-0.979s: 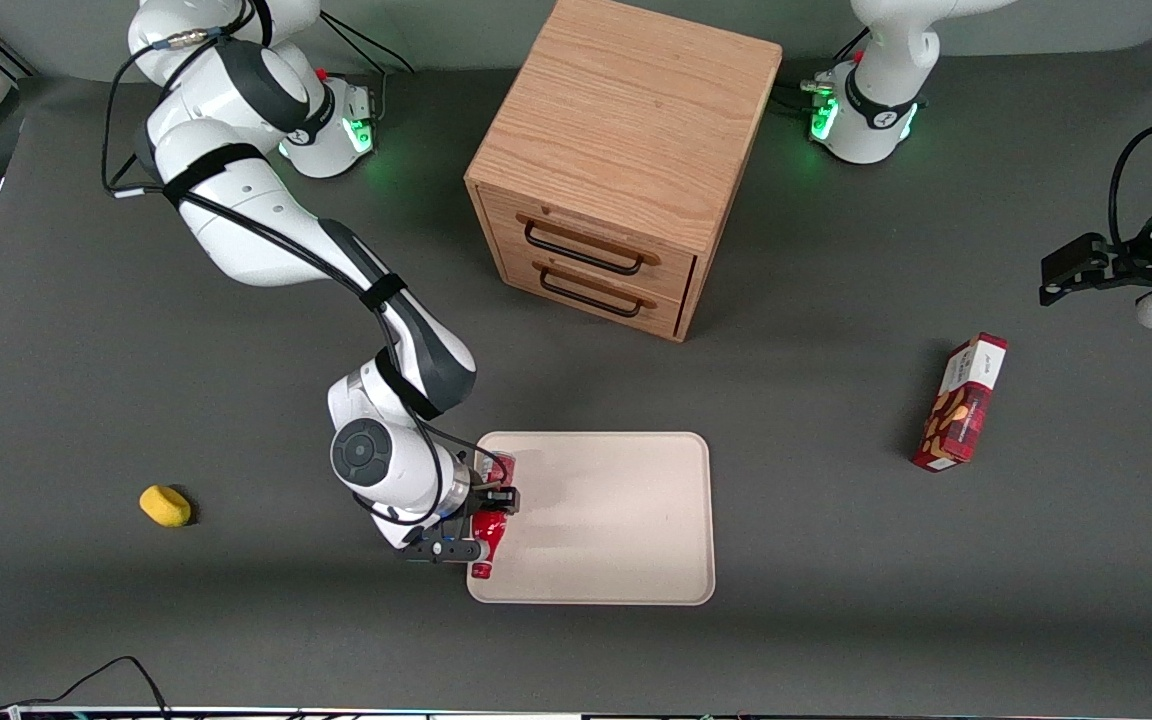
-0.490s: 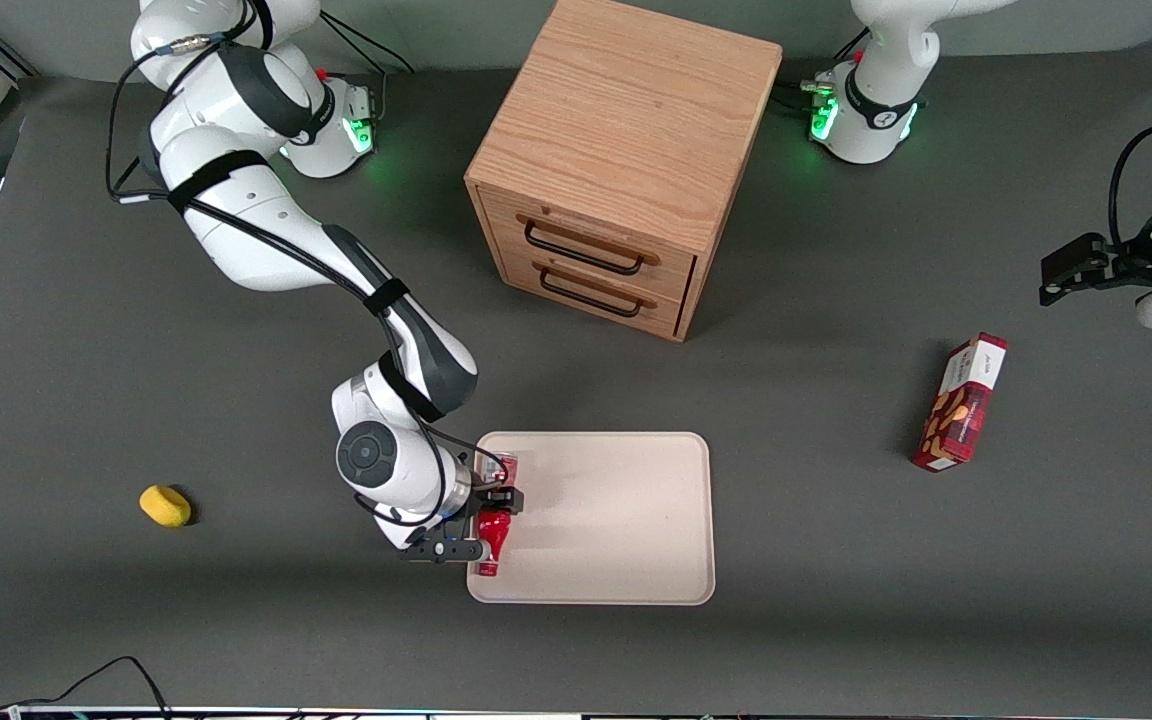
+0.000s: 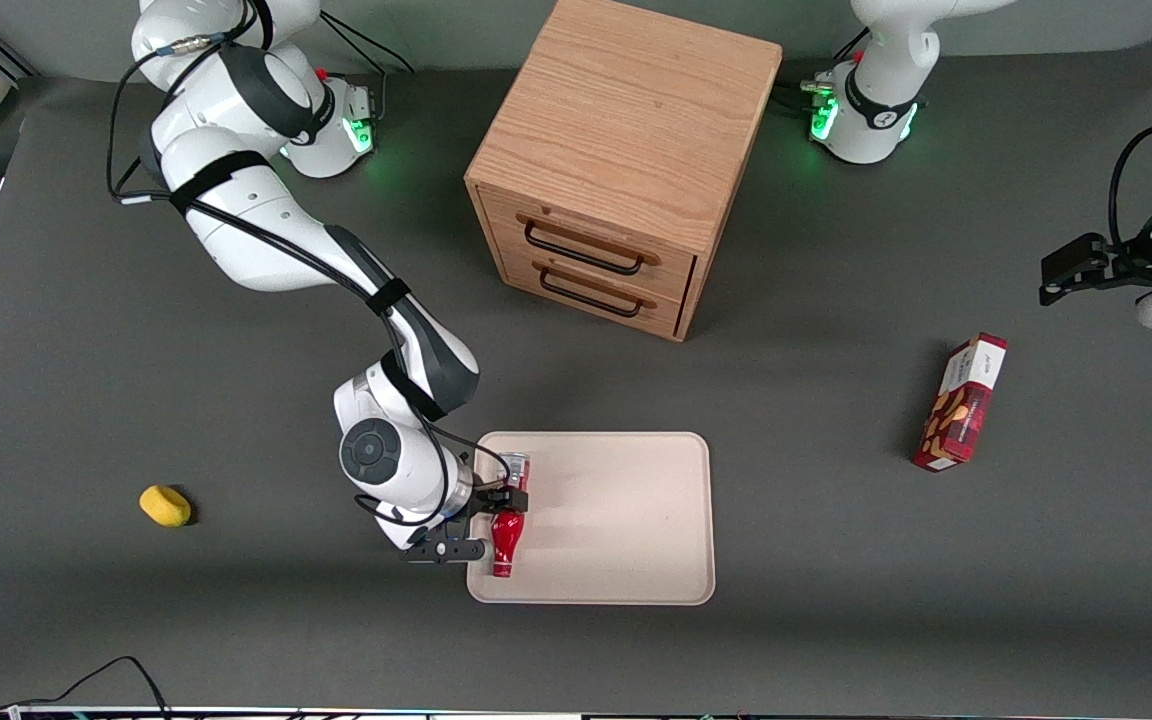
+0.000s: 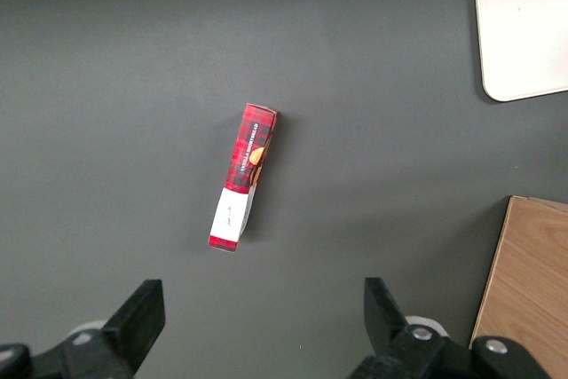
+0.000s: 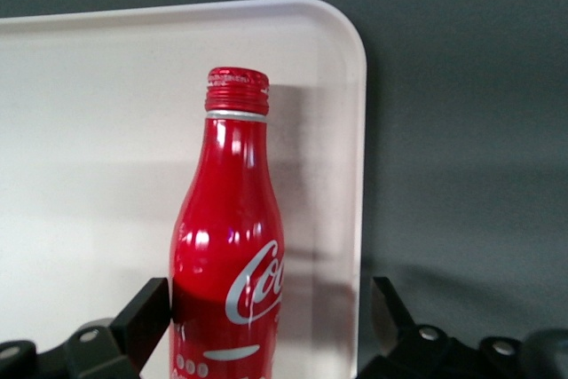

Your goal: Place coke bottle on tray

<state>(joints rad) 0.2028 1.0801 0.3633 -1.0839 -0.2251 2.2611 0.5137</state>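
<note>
The coke bottle is slim and red with white lettering. It lies on the cream-beige tray, close to the tray's edge toward the working arm's end, with its red cap pointing toward the front camera. My right gripper is low over that edge, open around the bottle's body. In the right wrist view the bottle touches one finger, and the other finger stands well apart from it over the tray's rim. A corner of the tray shows in the left wrist view.
A wooden two-drawer cabinet stands farther from the front camera than the tray. A red-and-white snack box lies toward the parked arm's end and also shows in the left wrist view. A small yellow object lies toward the working arm's end.
The gripper and the bottle have shifted a little inward over the tray, away from its edge. The bottle now lies fully on the tray.
</note>
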